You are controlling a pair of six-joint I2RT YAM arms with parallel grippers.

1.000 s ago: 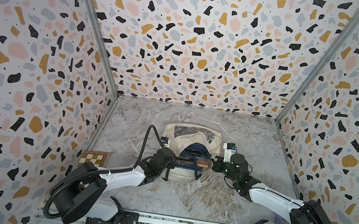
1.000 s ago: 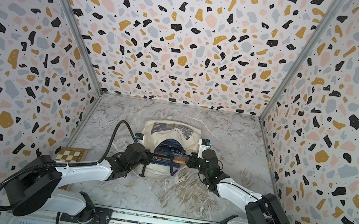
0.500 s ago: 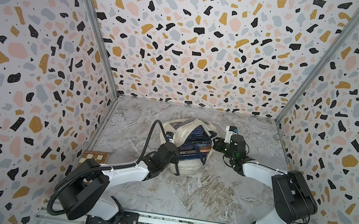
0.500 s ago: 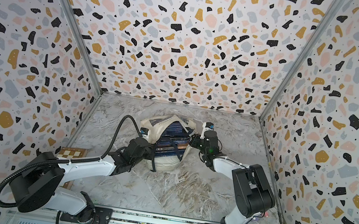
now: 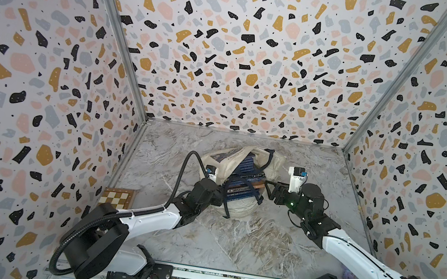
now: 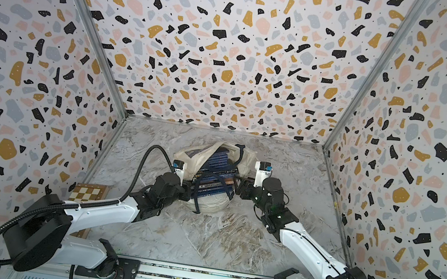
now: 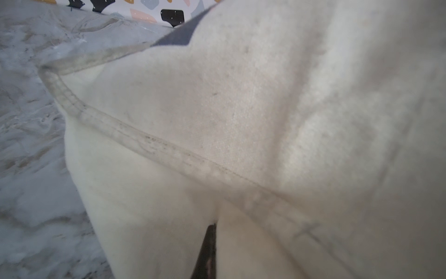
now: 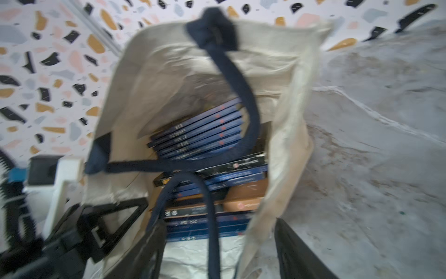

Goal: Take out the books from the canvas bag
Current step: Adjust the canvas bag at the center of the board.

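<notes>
Left claw (image 5: 218, 195) pinching canvas bag (image 5: 238, 208), right claw (image 5: 268, 189) spread, books (image 8: 200, 131) inside

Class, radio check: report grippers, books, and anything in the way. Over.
Left gripper shut on canvas bag. Right gripper open at its mouth. Books stacked inside. Navy handles drape across the opening.

Navy books (image 8: 198, 135) lie stacked inside the slumped, open cream canvas bag (image 5: 238, 209).
</notes>
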